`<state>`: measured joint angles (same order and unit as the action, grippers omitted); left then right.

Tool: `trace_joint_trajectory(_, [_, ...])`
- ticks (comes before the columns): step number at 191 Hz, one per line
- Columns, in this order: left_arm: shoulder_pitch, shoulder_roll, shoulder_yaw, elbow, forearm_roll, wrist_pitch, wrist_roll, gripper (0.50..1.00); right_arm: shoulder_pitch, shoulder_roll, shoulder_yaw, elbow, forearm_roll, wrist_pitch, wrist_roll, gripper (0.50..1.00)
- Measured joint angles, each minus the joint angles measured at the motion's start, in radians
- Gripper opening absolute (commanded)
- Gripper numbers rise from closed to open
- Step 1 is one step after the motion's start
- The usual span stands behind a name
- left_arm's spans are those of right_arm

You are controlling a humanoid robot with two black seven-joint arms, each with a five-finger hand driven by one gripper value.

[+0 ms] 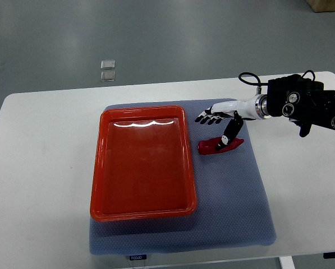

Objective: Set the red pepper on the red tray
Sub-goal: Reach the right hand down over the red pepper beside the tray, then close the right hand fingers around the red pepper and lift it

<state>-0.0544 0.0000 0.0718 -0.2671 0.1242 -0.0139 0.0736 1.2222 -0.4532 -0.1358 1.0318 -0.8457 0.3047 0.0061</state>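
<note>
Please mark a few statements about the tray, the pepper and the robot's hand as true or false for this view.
1. The red pepper lies on the blue-grey mat, right of the red tray. True.
2. The tray already holds the pepper. False: the tray holds nothing; the pepper is outside it.
3. The right hand is above the pepper with its fingers spread. True; its thumb reaches down to the pepper.
4. The left arm is reaching for the tray. False: no left arm shows.
5. The tray sits directly on the white table. False: it rests on the mat.
</note>
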Motion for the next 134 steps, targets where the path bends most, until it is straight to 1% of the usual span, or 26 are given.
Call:
trace_joint_trajectory(53, [0.000, 0.000, 0.000, 0.000, 0.000, 0.000, 0.000, 1.000, -0.040, 0.001, -0.014, -0.005, -0.082, -0.034, 0.000, 0.913])
trace_joint_trajectory(68, [0.001, 0.000, 0.000, 0.000, 0.000, 0.000, 0.000, 1.000, -0.051, 0.001, -0.015, -0.006, -0.099, -0.043, 0.000, 0.901])
trace_joint_trajectory(74, [0.001, 0.000, 0.000, 0.000, 0.000, 0.000, 0.000, 1.000, -0.053, 0.001, -0.015, -0.007, -0.103, -0.048, 0.000, 0.879])
trace_joint_trajectory(77, [0.001, 0.000, 0.000, 0.000, 0.000, 0.000, 0.000, 1.000, -0.055, 0.001, -0.015, -0.007, -0.106, -0.051, 0.000, 0.854])
trace_joint_trajectory(79, [0.001, 0.000, 0.000, 0.000, 0.000, 0.000, 0.000, 1.000, -0.056, 0.001, -0.015, -0.007, -0.107, -0.052, 0.000, 0.854])
trace_joint_trajectory(80, [0.001, 0.000, 0.000, 0.000, 0.000, 0.000, 0.000, 1.000, -0.056, 0.001, -0.015, -0.007, -0.107, -0.053, 0.000, 0.838])
trace_joint_trajectory(86, [0.001, 0.000, 0.000, 0.000, 0.000, 0.000, 0.000, 1.000, -0.058, 0.001, -0.015, -0.007, -0.109, -0.057, 0.000, 0.811])
trace_joint_trajectory(92, [0.000, 0.000, -0.001, 0.000, 0.000, 0.000, 0.001, 1.000, -0.059, 0.001, -0.016, -0.008, -0.110, -0.059, 0.000, 0.797])
trace_joint_trajectory(102, [0.000, 0.000, -0.001, 0.001, 0.000, 0.000, 0.001, 1.000, -0.060, 0.001, -0.016, -0.008, -0.112, -0.061, 0.000, 0.789])
trace_joint_trajectory(107, [0.000, 0.000, -0.001, 0.001, 0.000, 0.001, 0.001, 1.000, -0.060, 0.001, -0.016, -0.009, -0.113, -0.062, 0.000, 0.768])
trace_joint_trajectory(117, [0.000, 0.000, -0.001, 0.001, 0.000, 0.001, 0.001, 1.000, -0.061, 0.001, -0.016, -0.009, -0.117, -0.064, 0.000, 0.754])
trace_joint_trajectory(124, [0.000, 0.000, -0.001, 0.001, 0.000, 0.001, 0.001, 1.000, -0.061, 0.001, -0.016, -0.009, -0.122, -0.066, 0.000, 0.715])
trace_joint_trajectory(132, [0.000, 0.000, -0.001, 0.001, 0.000, 0.001, 0.001, 1.000, -0.062, 0.001, -0.016, -0.009, -0.129, -0.070, 0.001, 0.689])
trace_joint_trajectory(134, [0.000, 0.000, -0.001, 0.001, 0.000, 0.001, 0.001, 1.000, -0.062, 0.001, -0.016, -0.009, -0.131, -0.071, 0.001, 0.688])
